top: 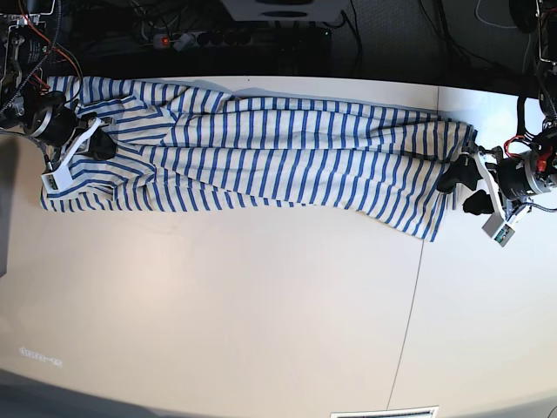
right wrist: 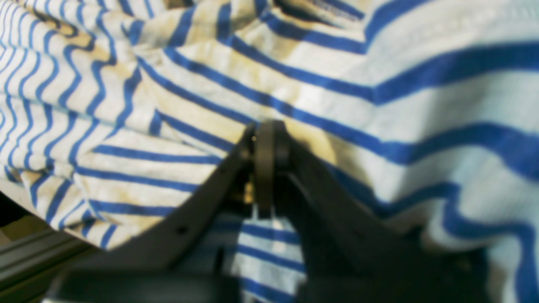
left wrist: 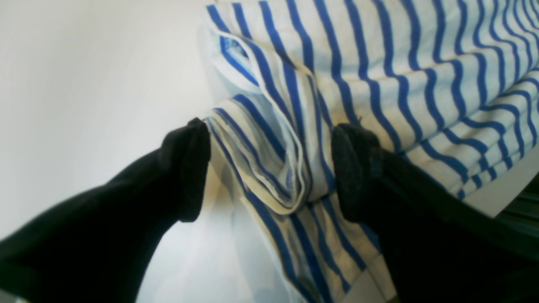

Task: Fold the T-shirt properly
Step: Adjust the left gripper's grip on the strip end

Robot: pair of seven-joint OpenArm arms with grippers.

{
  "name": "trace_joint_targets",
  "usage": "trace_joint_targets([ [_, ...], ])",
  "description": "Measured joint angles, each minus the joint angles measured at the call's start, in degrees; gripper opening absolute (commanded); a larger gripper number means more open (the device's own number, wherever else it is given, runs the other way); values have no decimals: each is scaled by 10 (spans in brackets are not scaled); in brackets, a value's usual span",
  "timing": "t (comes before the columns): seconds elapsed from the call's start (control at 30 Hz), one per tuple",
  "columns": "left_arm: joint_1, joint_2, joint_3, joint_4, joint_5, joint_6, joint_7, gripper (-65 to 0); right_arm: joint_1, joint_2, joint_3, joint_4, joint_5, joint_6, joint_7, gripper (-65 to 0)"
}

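The T-shirt (top: 261, 148), white with thin blue stripes, lies stretched in a long band across the far half of the table. My left gripper (top: 463, 192) sits at its right end. In the left wrist view this gripper (left wrist: 271, 172) is open, and a folded edge of the T-shirt (left wrist: 400, 63) lies loose between its two black fingers (left wrist: 187, 168). My right gripper (top: 97, 144) is at the shirt's bunched left end. In the right wrist view it (right wrist: 265, 134) is shut, with T-shirt (right wrist: 379, 84) cloth pinched in the jaws and wrinkled all around.
The white table (top: 218, 305) has a thin seam (top: 416, 287) running front to back on the right. Cables and a power strip (top: 235, 37) lie behind the far edge. A small label (top: 39, 354) sits at the front left.
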Motion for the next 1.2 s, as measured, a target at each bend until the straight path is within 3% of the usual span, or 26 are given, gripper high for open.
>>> trace_joint_targets([
  [0.6, 3, 6, 0, -85, 5, 0, -33, -178, 0, 0, 0, 0, 0, 0, 0, -650],
  [0.87, -2, 48, -3, -83, -3, 1, -12, -178, 0, 0, 0, 0, 0, 0, 0, -650],
  [1.2, 33, 49, -7, -79, -20, -3, -35, -178, 0, 0, 0, 0, 0, 0, 0, -650],
])
